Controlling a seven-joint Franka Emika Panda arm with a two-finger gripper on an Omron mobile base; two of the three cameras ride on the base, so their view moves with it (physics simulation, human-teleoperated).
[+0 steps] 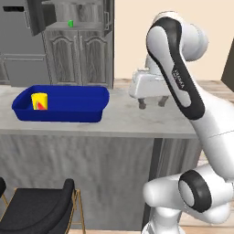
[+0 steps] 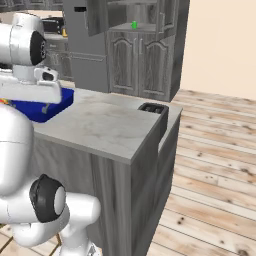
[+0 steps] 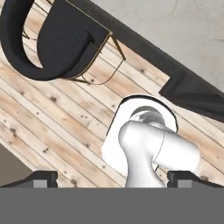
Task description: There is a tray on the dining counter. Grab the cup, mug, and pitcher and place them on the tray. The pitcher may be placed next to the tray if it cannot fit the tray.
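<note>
Tray [image 1: 64, 112]: blue, on the bench [image 1: 128, 121], toward its left end.
Cup [image 1: 39, 101]: yellow, standing inside the tray's left part.
Mug [image 1: 70, 23]: green, on a far cabinet shelf.
End effector [image 1: 151, 101]: fingers apart, empty, above the bench right of the tray.

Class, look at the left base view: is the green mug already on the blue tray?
No. The tray holds the yellow cup; the mug sits on a cabinet shelf behind.
</note>
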